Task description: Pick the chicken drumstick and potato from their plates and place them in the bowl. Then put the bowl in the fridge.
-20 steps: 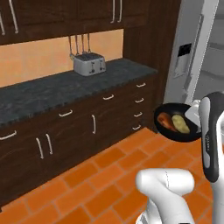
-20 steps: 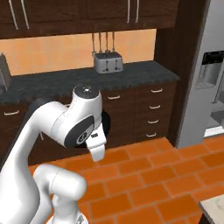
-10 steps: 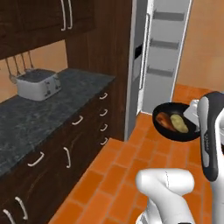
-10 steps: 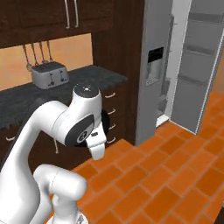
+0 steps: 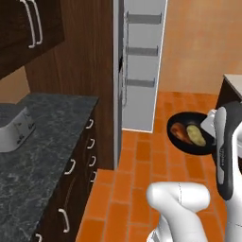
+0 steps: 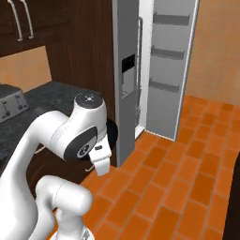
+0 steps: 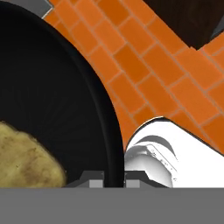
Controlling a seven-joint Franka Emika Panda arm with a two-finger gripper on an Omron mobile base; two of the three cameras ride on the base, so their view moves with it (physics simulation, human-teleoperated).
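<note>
The glossy black bowl (image 5: 188, 142) hangs over the orange floor with my gripper (image 7: 114, 178) shut on its rim (image 7: 101, 114); the rim passes between the two fingertips. Inside the bowl lie the reddish-brown chicken drumstick (image 5: 178, 132) and, beside it, the yellowish potato (image 5: 196, 134), whose rough skin shows close up in the hand view (image 7: 26, 161). The grey fridge (image 6: 125, 79) stands ahead with its door swung open, grey shelves (image 5: 142, 52) showing on the door's inside. The plates are out of view.
A dark stone counter (image 5: 45, 142) with a silver toaster (image 5: 13, 130) runs along the left over dark drawers (image 5: 71, 189). Dark tall cabinetry (image 5: 80, 52) flanks the fridge. Another counter corner (image 5: 234, 84) stands at the right. Orange tiled floor (image 6: 187, 178) lies open before the fridge.
The whole scene has slid left as the base turned, so the open fridge now stands near the middle. The bowl stays in the same grip with both foods inside.
</note>
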